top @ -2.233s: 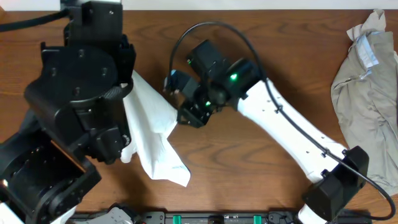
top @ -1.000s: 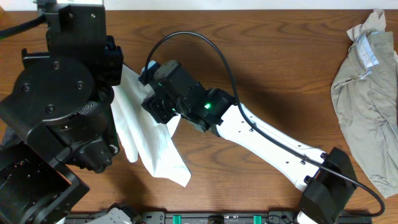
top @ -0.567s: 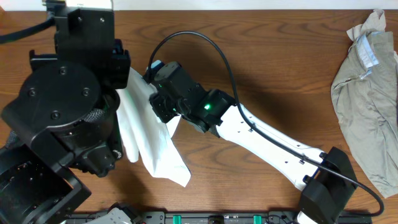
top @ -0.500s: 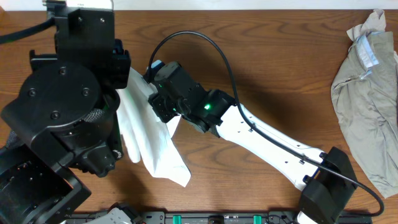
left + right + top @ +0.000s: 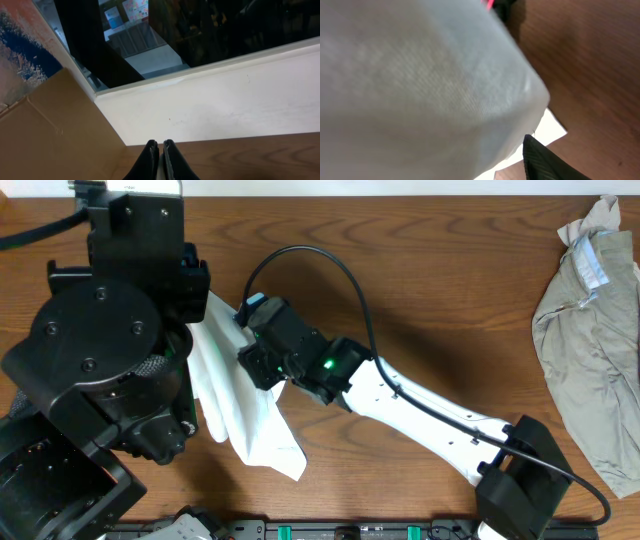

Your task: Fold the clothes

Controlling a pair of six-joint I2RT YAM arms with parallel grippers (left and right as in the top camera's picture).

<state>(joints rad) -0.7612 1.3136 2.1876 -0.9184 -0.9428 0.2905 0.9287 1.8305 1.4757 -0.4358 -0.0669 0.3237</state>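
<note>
The right tool has come across the worktop and now presses into the shirt. White cloth fills its camera, so I cannot tell whether it is open or gripping. The left tool stays pinched narrow on a pale sliver of shirt, holding it draped. The fold looks not yet begun, and the khaki garment lies untouched at the far right.

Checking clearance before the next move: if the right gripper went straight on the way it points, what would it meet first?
The white T-shirt: its fabric fills the right wrist view just ahead of the right gripper. Whether the two are touching is unclear.
</note>
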